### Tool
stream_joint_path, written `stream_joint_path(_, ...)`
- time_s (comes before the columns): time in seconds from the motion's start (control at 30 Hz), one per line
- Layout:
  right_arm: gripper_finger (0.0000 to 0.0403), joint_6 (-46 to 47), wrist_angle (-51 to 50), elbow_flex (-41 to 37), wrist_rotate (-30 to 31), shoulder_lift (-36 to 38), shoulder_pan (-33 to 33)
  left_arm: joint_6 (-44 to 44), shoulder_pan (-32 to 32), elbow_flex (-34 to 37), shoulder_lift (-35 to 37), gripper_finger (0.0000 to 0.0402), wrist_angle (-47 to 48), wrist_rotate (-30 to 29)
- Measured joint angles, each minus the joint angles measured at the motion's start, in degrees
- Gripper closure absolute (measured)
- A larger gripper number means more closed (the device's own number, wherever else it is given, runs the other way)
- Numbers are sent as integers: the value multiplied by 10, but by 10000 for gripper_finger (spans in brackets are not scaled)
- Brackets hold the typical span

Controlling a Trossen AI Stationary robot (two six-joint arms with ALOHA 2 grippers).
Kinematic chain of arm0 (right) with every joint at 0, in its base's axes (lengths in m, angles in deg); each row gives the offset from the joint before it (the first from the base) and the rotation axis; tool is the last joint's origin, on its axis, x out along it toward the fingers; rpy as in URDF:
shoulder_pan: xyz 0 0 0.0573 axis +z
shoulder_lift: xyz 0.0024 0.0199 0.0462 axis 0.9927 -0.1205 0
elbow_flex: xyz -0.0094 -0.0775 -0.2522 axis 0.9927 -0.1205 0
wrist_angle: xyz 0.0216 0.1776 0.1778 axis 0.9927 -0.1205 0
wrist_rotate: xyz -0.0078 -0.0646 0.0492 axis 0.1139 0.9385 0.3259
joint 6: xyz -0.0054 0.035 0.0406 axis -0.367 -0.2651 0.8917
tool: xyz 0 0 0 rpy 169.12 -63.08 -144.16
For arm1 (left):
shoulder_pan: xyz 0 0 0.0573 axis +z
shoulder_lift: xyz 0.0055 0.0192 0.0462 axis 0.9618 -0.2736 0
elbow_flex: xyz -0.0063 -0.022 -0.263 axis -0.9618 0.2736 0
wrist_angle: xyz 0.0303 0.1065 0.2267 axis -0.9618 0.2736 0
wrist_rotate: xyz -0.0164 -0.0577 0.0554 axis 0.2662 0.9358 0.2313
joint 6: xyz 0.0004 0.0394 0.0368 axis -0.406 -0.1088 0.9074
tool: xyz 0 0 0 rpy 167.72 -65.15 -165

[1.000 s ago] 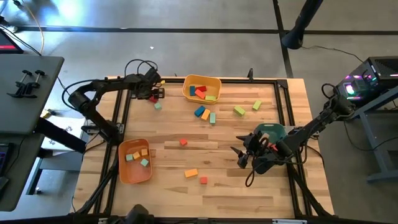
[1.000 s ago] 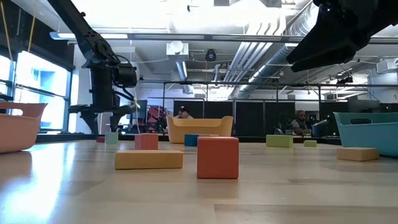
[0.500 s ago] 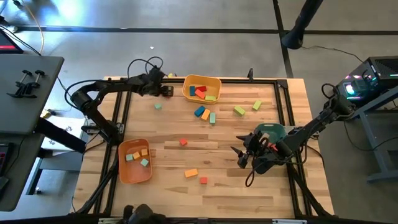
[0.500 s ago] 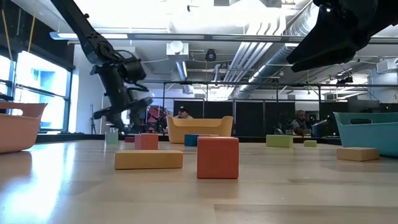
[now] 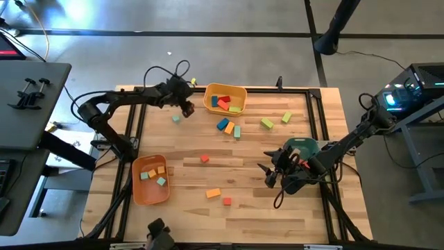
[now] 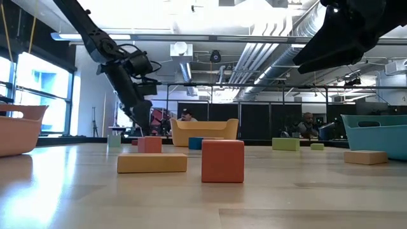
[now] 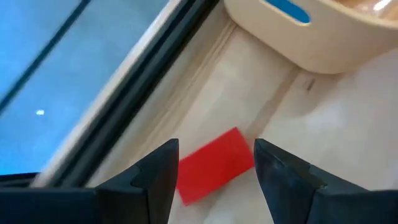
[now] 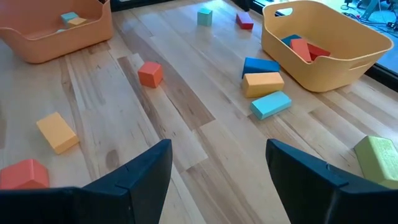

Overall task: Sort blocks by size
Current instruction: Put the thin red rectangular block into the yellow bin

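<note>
My left gripper [image 5: 186, 108] is at the table's far left, just left of the yellow bin [image 5: 225, 98], part open above a small red block [image 7: 214, 165]. The block also shows in the right wrist view [image 8: 244, 20], low by the table. A small teal block [image 5: 176, 118] lies beside it. More blocks lie mid-table: blue [image 5: 222, 124], orange [image 5: 229, 128], teal [image 5: 237, 131], two green [image 5: 267, 123], a red cube [image 5: 205, 158], an orange rectangle [image 5: 213, 193] and a red cube [image 5: 227, 201]. My right gripper [image 5: 270, 173] is open and empty at the near right. My left gripper holds its two fingers apart above the red block. The fingers slant down from the table's left side. The block sits level on the table.
The yellow bin holds several blocks. An orange bin [image 5: 149, 179] with blocks stands at the near left. A teal bin [image 5: 302, 146] stands by my right arm. A black frame [image 5: 139, 118] rims the table. People sit in the room beyond [image 6: 186, 115].
My left gripper has gone toward the table's right edge, toward the yellow bin, tipping from pointing down to a slant. The red block has gone with it, away from the small teal block, which has stayed where it was.
</note>
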Motion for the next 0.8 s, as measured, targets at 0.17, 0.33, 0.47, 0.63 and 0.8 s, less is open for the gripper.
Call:
stream_joint_path(0.17, 148, 0, 0, 0, 25, 0, -1, 16, 8, -14, -4, 191, 7, 12)
stream_joint_path(0.33, 148, 3, 0, 0, 21, 0, -11, 34, 10, -47, -44, 170, 56, 35)
stream_joint_path(0.47, 148, 5, 2, 0, 17, 0, -11, 55, 3, -77, -95, 163, 91, 21)
stream_joint_path(0.63, 148, 5, 2, 0, -1, 0, -11, 70, -3, -113, -143, 163, 126, 20)
stream_joint_path(0.8, 148, 5, 2, 0, -3, 0, -11, 103, -20, -121, -147, 163, 154, 7)
